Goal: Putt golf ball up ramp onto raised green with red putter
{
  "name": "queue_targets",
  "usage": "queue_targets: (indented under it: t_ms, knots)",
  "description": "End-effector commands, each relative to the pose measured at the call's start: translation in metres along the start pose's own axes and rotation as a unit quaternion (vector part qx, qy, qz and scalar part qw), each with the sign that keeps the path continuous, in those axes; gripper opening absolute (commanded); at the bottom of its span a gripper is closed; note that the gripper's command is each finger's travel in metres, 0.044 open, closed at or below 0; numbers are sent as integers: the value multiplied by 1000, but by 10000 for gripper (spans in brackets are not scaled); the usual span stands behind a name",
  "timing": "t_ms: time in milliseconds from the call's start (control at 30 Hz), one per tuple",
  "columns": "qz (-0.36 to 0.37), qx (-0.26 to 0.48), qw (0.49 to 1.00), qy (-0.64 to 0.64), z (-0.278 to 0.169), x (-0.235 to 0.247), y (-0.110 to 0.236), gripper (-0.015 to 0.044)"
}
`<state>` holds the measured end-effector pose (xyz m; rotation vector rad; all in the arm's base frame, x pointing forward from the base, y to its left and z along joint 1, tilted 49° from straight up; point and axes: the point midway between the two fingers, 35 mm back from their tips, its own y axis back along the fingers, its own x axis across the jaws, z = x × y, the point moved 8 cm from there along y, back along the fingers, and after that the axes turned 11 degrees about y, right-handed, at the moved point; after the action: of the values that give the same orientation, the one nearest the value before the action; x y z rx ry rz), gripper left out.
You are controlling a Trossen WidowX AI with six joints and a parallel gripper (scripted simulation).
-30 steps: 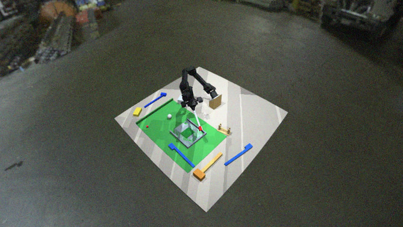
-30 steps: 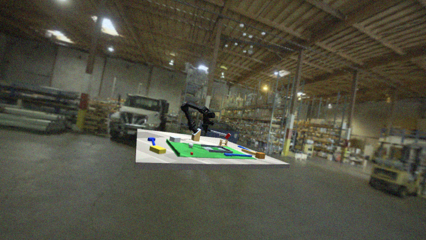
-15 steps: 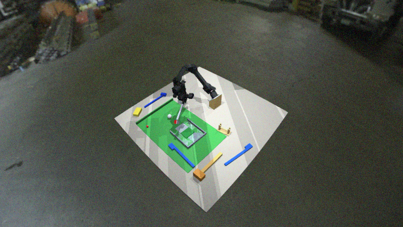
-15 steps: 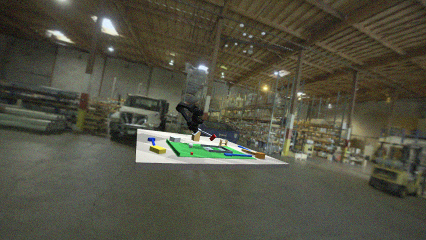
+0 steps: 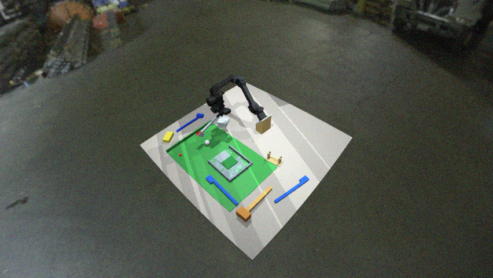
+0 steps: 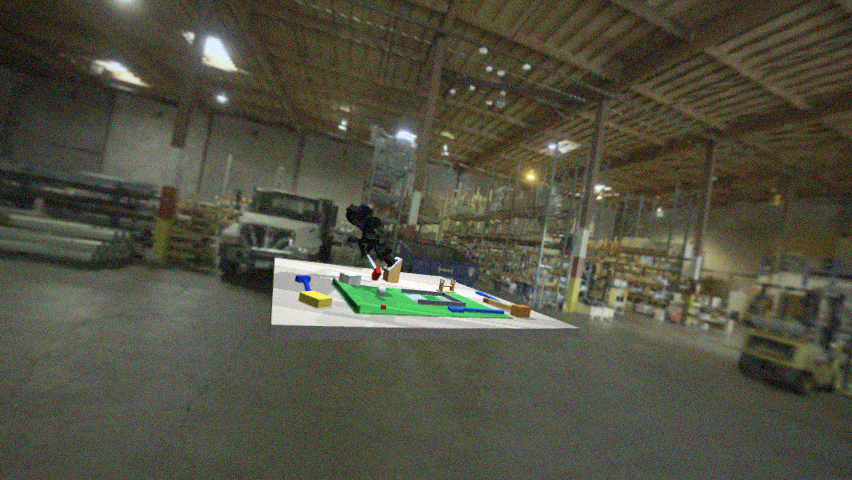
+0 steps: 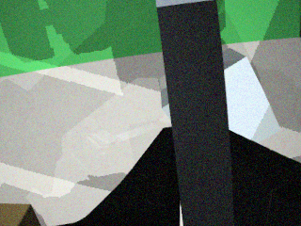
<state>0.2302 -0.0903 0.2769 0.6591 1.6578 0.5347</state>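
Note:
My gripper (image 5: pixel 218 114) (image 6: pixel 370 255) is shut on the shaft of the red putter (image 5: pixel 208 125) (image 7: pixel 191 126). The putter's red head (image 5: pixel 199 133) (image 6: pixel 376 273) hangs just above the green mat (image 5: pixel 192 162) (image 6: pixel 369 304) near its back corner. The white golf ball (image 5: pixel 206 142) (image 6: pixel 381 289) lies on the mat a short way in front of the head. The raised green (image 5: pixel 229 162) (image 6: pixel 432 296) sits inside grey ramps in the middle of the mat. In the wrist view the dark shaft runs up the middle over the mat's edge.
A small red marker (image 5: pixel 180 154) lies on the mat. Three blue L-shaped bars (image 5: pixel 188 122) (image 5: pixel 221 189) (image 5: pixel 291 189), a yellow block (image 5: pixel 168 136), a pale cube (image 5: pixel 223 120), a wooden mallet (image 5: pixel 253 203), a wooden rack (image 5: pixel 274 159) and a tan box (image 5: pixel 262 124) lie around.

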Motion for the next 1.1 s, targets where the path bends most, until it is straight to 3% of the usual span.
queue_targets:
  t_ms: [0, 1067]
  knots:
    - [-8, -3, 1000, -30, -9, -9, 4, 0]
    - [-9, -4, 999, -31, -9, -10, -58, 0]
